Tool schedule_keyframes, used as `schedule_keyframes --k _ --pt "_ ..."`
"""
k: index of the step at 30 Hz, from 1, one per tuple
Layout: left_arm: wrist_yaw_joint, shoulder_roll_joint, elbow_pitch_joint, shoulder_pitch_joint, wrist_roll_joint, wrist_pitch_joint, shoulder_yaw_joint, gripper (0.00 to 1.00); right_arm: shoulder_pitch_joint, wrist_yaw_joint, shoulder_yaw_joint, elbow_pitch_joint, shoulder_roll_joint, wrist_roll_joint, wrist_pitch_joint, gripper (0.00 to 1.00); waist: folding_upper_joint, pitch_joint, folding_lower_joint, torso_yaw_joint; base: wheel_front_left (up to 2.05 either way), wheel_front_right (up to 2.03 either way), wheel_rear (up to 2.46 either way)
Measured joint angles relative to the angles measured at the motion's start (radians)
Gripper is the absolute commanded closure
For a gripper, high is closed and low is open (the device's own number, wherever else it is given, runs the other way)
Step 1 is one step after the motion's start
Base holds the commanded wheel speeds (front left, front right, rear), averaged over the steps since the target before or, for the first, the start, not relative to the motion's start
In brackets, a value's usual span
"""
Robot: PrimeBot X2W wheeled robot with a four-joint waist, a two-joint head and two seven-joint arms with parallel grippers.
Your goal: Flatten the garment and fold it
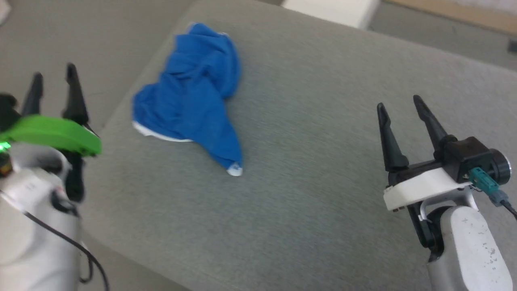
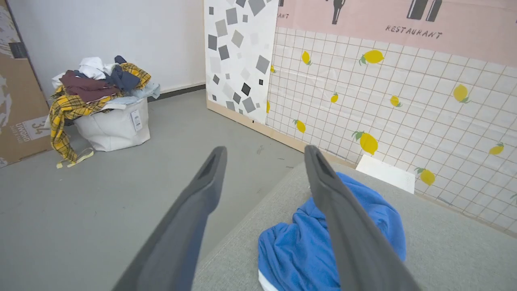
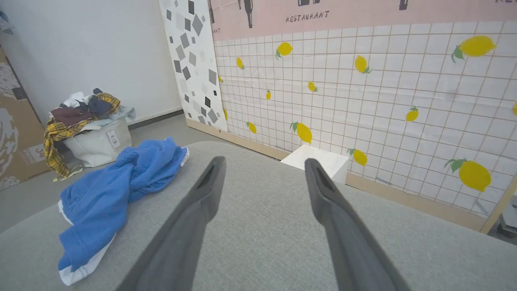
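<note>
Blue shorts (image 1: 190, 97) bunched near grey cushion's (image 1: 307, 161) far-left corner; left gripper (image 1: 54, 72) and right gripper (image 1: 399, 103) empty, fingers apart; I'd pinch the white-trimmed edge and drag toward cushion centre.

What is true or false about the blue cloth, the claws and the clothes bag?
1. The blue garment lies crumpled on the grey cushion. True.
2. The left gripper is clamped on the garment. False: it is open, holding nothing.
3. The right gripper is open, clear of the garment. True.
4. The white bag on the floor is empty. False: clothes are heaped in it.
</note>
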Motion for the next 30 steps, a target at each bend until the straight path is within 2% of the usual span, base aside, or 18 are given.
schedule_keyframes --k 4,9,14,17,21,22,23,24,27,30 --pt "-0.035 0.025 0.038 -0.067 -0.081 0.122 0.020 0.00 -0.004 0.000 -0.018 0.004 -0.001 0.000 -0.016 0.00 0.0000 0.069 0.0001 -0.074 0.00 0.00 0.00" --pt "-0.035 0.050 0.109 -0.102 -0.140 0.276 0.023 0.00 -0.010 0.000 -0.038 0.008 -0.001 0.015 -0.039 0.00 0.0000 0.162 0.0002 -0.168 0.00 0.00 0.00" --pt "-0.034 0.042 0.183 -0.119 -0.202 0.379 0.026 0.00 -0.010 0.000 -0.040 0.026 -0.001 0.028 -0.054 0.00 0.0000 0.237 0.0001 -0.250 0.00 0.00 0.00" --pt "-0.014 0.038 0.222 -0.122 -0.242 0.431 0.041 0.00 -0.011 0.000 -0.040 0.035 -0.001 0.032 -0.066 0.00 0.0001 0.276 0.0001 -0.296 0.00 0.00 0.00" --pt "0.021 0.084 0.241 -0.138 -0.244 0.508 0.041 0.00 -0.025 0.000 -0.036 0.038 0.003 0.038 -0.076 0.00 0.0001 0.306 -0.0001 -0.343 0.00 0.00 0.00" --pt "0.027 0.100 0.244 -0.141 -0.238 0.526 0.039 0.17 -0.027 0.000 -0.035 0.041 0.002 0.039 -0.081 0.00 0.0001 0.310 -0.0002 -0.353 0.00 0.00 0.00" --pt "0.028 0.111 0.244 -0.142 -0.238 0.537 0.036 0.76 -0.028 0.000 -0.035 0.045 0.002 0.041 -0.084 0.00 0.0001 0.312 -0.0001 -0.362 0.00 0.00 0.00" --pt "0.027 0.114 0.243 -0.142 -0.238 0.541 0.037 1.00 -0.028 0.000 -0.036 0.049 0.002 0.042 -0.085 0.00 0.0001 0.311 -0.0002 -0.367 0.00 0.00 0.00" --pt "0.038 0.114 0.236 -0.138 -0.215 0.484 0.035 1.00 -0.024 0.000 -0.041 0.066 0.001 0.042 -0.089 0.00 0.0000 0.293 -0.0001 -0.376 0.00 0.00 0.00" --pt "0.041 0.100 0.223 -0.121 -0.150 0.307 0.030 1.00 -0.009 0.000 -0.049 0.086 0.000 0.044 -0.090 0.00 0.0000 0.264 -0.0001 -0.380 0.00 0.00 0.00"
